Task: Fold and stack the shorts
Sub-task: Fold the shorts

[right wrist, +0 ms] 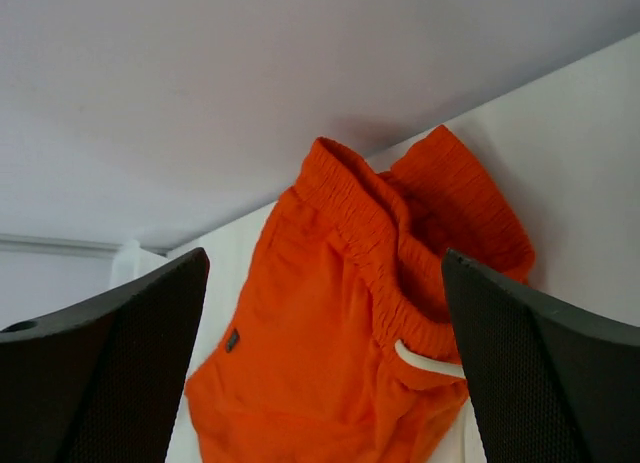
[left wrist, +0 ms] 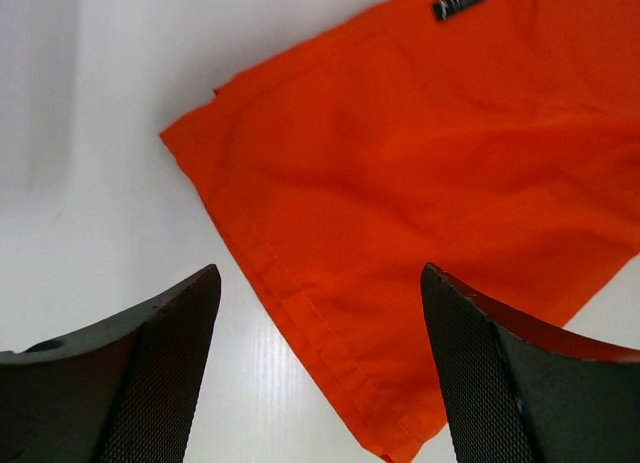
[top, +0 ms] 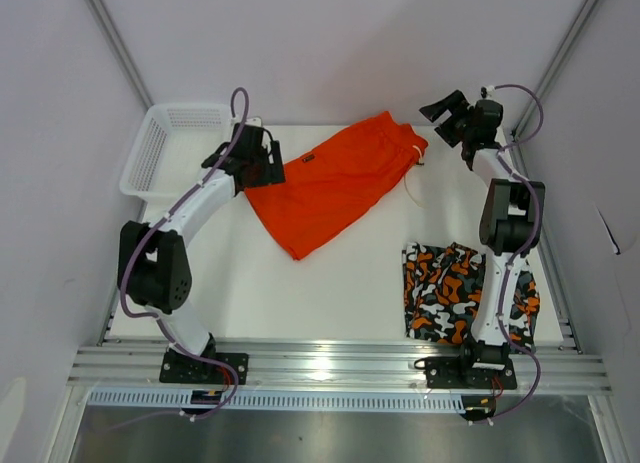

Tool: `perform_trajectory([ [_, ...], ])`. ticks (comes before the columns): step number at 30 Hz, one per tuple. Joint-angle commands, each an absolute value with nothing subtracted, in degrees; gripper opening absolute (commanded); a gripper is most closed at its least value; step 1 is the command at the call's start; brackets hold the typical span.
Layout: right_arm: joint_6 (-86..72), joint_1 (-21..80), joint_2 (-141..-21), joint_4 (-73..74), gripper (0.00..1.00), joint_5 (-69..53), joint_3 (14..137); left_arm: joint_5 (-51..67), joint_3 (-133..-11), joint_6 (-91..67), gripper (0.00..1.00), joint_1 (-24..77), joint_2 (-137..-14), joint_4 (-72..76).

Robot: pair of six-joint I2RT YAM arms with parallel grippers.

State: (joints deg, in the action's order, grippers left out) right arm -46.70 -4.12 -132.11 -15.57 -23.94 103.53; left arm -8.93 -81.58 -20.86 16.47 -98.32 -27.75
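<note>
The plain orange shorts (top: 335, 183) lie spread across the back middle of the table, waistband and white drawstring (top: 413, 183) toward the right. My left gripper (top: 250, 155) hovers open just above their left leg hem (left wrist: 330, 313), with nothing between its fingers. My right gripper (top: 447, 115) is open above the back right corner, close to the elastic waistband (right wrist: 390, 253), holding nothing. The patterned shorts (top: 450, 293) lie folded at the front right, partly hidden behind the right arm.
A white mesh basket (top: 165, 148) stands at the back left corner, right beside my left arm. Grey walls close in the table on three sides. The metal rail (top: 330, 363) runs along the near edge.
</note>
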Motion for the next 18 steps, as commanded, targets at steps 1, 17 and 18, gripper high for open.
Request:
perform_trajectory([
  [1,-34.5,-3.4,-135.9,-3.3,1.00,-23.7,112.7,-8.1,-80.7,-19.9,0.82,17.8,-97.5,-25.0],
  [17,-0.4,-1.0,-145.1,11.2,0.99,-25.8,127.2,-6.8,-84.0,-17.9,0.81,20.9,-99.9,-26.4],
  [18,-0.3,-0.9,-145.2,11.5,0.99,-25.6,127.1,-6.5,-84.0,-17.8,0.81,20.9,-99.8,-26.4],
])
